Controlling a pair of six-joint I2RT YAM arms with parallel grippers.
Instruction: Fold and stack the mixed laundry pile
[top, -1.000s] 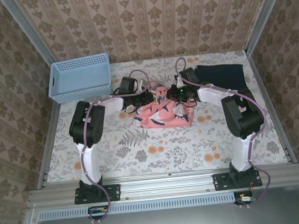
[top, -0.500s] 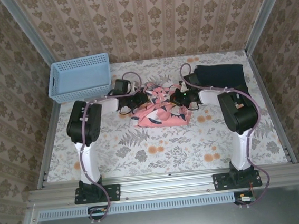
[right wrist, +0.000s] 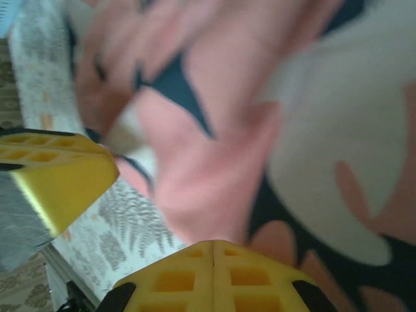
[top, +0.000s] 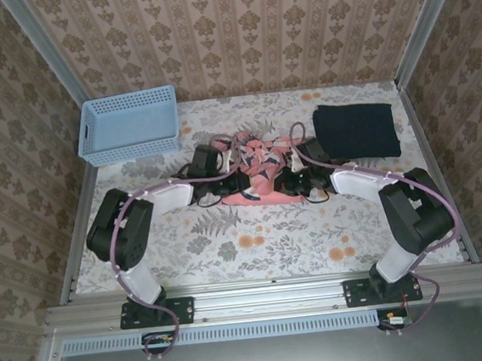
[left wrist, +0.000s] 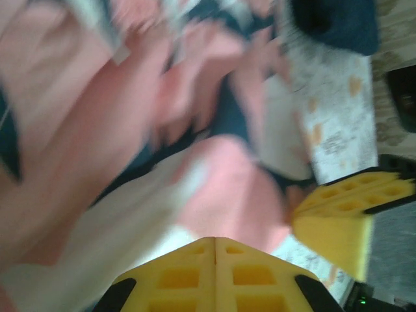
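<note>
Centrally on the floral table, the coral-pink garment, printed with navy and white leaf shapes, is bunched between the grippers. The left gripper and the right gripper are each clamped on its fabric. Farther back, the navy garment is laid folded flat at the right, the light blue basket at the left

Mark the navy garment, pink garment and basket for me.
navy garment [top: 357,130], top view, centre of the folded cloth.
pink garment [top: 264,178], top view, middle of the bunch.
basket [top: 131,150], top view, near edge.
</note>
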